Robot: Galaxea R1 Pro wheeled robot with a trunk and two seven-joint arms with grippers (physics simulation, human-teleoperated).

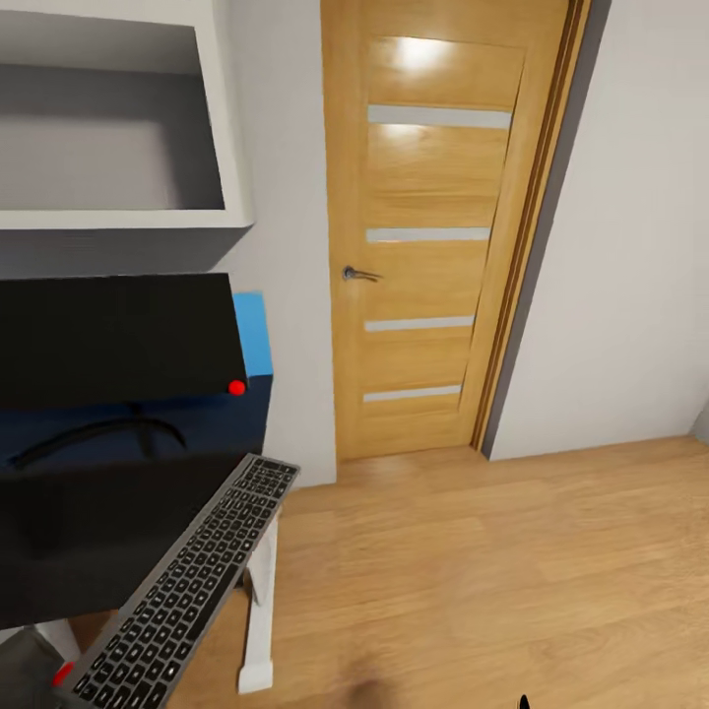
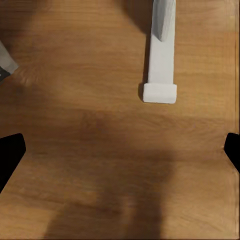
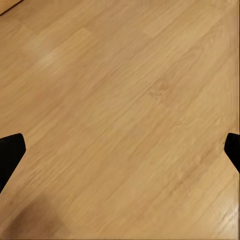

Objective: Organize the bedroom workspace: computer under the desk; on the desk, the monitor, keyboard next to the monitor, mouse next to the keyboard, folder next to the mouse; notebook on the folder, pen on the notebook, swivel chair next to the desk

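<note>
The monitor, a wide black screen with a red light at its lower corner, stands on the glossy black desk at the left. The keyboard lies slantwise along the desk's right end, its near end reaching past the front edge. Under the desk, a grey case with a red spot is the computer. My left gripper is open over the floor near the desk's white leg. My right gripper is open over bare wood floor. The mouse, folder, notebook, pen and swivel chair are out of view.
A shut light-wood door is straight ahead in the pale grey wall. A white wall shelf hangs above the monitor, and a blue wall panel sits behind it. Light wood floor stretches to the right of the desk.
</note>
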